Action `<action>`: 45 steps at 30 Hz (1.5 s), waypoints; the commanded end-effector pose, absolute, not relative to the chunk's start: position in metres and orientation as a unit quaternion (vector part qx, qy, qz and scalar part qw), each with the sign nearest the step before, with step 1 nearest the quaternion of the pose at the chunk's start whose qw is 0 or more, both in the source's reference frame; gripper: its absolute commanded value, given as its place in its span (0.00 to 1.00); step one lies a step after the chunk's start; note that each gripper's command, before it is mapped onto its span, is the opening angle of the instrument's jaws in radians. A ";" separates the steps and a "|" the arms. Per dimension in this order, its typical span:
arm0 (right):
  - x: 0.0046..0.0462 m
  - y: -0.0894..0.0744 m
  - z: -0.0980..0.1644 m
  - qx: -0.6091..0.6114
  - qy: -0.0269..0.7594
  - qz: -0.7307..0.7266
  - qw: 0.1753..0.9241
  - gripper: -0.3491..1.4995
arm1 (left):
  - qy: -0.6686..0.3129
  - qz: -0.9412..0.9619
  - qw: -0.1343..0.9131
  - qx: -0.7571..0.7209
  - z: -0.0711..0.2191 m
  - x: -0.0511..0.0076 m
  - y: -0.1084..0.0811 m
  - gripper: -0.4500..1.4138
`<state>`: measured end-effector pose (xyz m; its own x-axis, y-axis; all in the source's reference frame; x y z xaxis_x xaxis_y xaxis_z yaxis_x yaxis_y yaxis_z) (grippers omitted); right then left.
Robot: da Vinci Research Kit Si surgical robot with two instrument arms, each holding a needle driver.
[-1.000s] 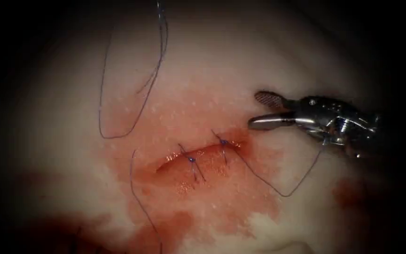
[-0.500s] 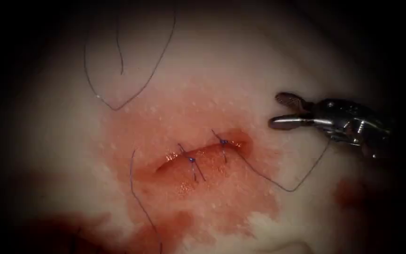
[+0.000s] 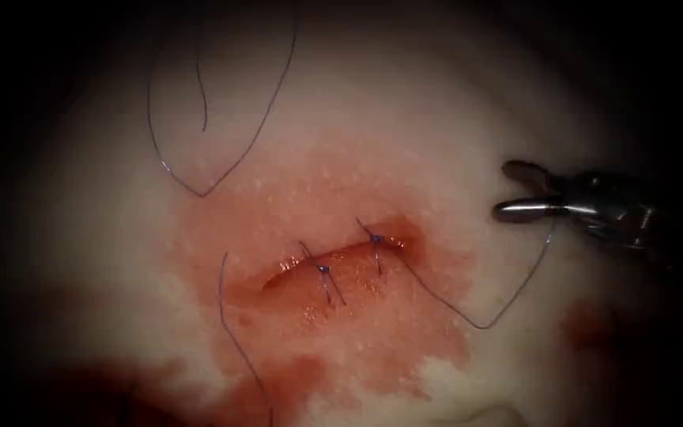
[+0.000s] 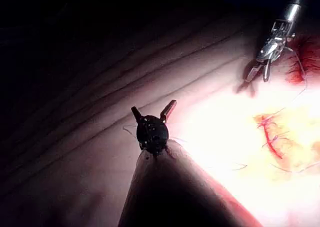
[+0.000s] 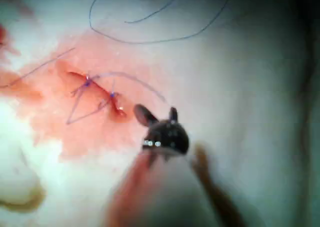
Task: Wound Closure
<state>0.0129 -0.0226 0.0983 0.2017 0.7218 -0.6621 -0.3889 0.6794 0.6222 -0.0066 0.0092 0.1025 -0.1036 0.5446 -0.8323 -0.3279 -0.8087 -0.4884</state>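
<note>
The endoscope looks down from above and in front, fairly near the cut [image 3: 333, 269]. The left wrist camera faces along its shaft from well away from the cut [image 4: 272, 137]. The right wrist camera sits just beside the cut [image 5: 97, 94] (all three views share it).

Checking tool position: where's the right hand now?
In the endoscope view the right hand sits open, holding nothing, right of the cut, just above the thread looping from the right stitch.
</note>
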 end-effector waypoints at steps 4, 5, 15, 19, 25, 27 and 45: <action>0.0136 -0.023 0.099 0.168 0.516 0.361 0.759 0.94 | -0.128 0.750 0.260 -0.595 0.102 -0.0125 0.007 0.77; 0.0135 -0.023 0.099 0.169 0.509 0.359 0.764 0.94 | -0.151 0.758 0.237 -0.588 0.101 -0.0175 0.004 0.77; 0.0139 -0.024 0.099 0.169 0.498 0.350 0.775 0.94 | -0.248 0.739 0.259 -0.571 0.107 -0.0339 -0.007 0.75; 0.0139 -0.024 0.099 0.170 0.497 0.348 0.776 0.94 | -0.283 0.727 0.277 -0.561 0.109 -0.0360 -0.008 0.74; 0.0139 -0.024 0.099 0.172 0.498 0.346 0.776 0.94 | -0.337 0.708 0.271 -0.559 0.108 -0.0374 -0.010 0.73; 0.0139 -0.025 0.100 0.172 0.496 0.345 0.778 0.94 | -0.347 0.703 0.267 -0.561 0.107 -0.0377 -0.010 0.72; 0.0141 -0.025 0.101 0.168 0.477 0.338 0.794 0.94 | -0.391 0.687 0.242 -0.562 0.106 -0.0414 -0.012 0.59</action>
